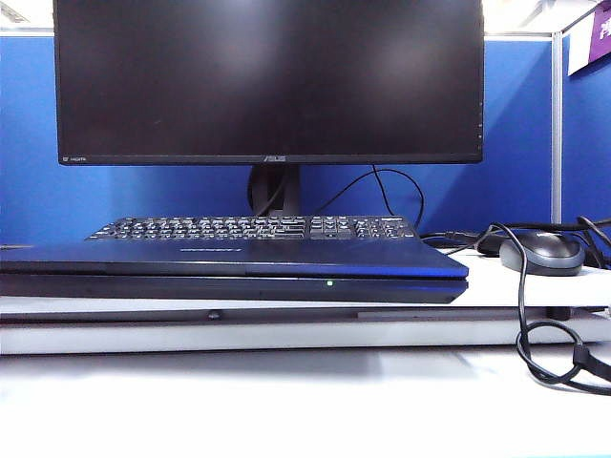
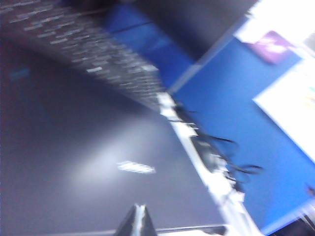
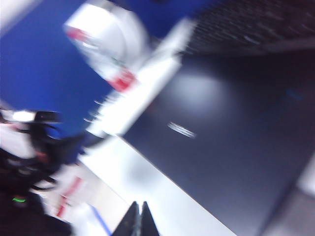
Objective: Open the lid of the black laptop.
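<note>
A blue-partitioned desk (image 1: 286, 382) holds the black laptop (image 1: 229, 272), its lid (image 1: 229, 256) flat down, before a keyboard (image 1: 253, 227) and monitor (image 1: 267, 81); a mouse (image 1: 541, 252) sits right. The left gripper (image 2: 139, 221) and the right gripper (image 3: 138, 221), fingertips pressed together, are held in front of the laptop.

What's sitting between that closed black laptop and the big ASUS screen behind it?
A separate black keyboard lies between the closed black laptop and the ASUS monitor, just before the monitor's stand. The exterior view shows this.
</note>
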Robot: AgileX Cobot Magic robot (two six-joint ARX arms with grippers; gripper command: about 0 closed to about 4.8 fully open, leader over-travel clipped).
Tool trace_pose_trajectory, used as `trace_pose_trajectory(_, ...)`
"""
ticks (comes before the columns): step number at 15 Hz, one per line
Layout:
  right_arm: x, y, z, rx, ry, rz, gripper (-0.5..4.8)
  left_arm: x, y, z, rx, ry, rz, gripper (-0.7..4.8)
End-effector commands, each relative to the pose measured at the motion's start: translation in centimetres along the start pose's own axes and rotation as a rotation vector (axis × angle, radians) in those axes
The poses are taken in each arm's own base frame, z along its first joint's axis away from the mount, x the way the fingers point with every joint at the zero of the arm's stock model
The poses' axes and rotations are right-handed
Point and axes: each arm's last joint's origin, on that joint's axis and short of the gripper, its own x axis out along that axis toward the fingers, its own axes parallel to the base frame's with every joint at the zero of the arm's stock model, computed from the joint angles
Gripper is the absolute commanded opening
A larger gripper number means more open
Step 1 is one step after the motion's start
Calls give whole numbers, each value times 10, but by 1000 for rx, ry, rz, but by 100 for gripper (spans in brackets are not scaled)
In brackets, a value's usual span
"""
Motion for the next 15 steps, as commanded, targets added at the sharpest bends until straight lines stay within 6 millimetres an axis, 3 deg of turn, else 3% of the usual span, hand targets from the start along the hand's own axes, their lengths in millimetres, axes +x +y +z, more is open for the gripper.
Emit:
trace_pose_trajectory(1,12,4,-8,-40,63,-25,-1,0,1,-1,-7,14,8,-3)
trace_pose_trajectory(8,69,39,-47,-205,302,-102,0,-4,1,-5,-103,85,114,-2)
trace_pose_trajectory(10,78,37,-54,-202,366,-121,0,-7,-11,5,-62,70,104,-3)
trace_pose_trajectory(13,81,33,-58,-213,389,-164,5,-22,-45,31,52,15,172,-3)
trace_pose_trajectory(15,81,35,-59,-233,378,-180,13,-31,-69,46,90,-19,118,-3)
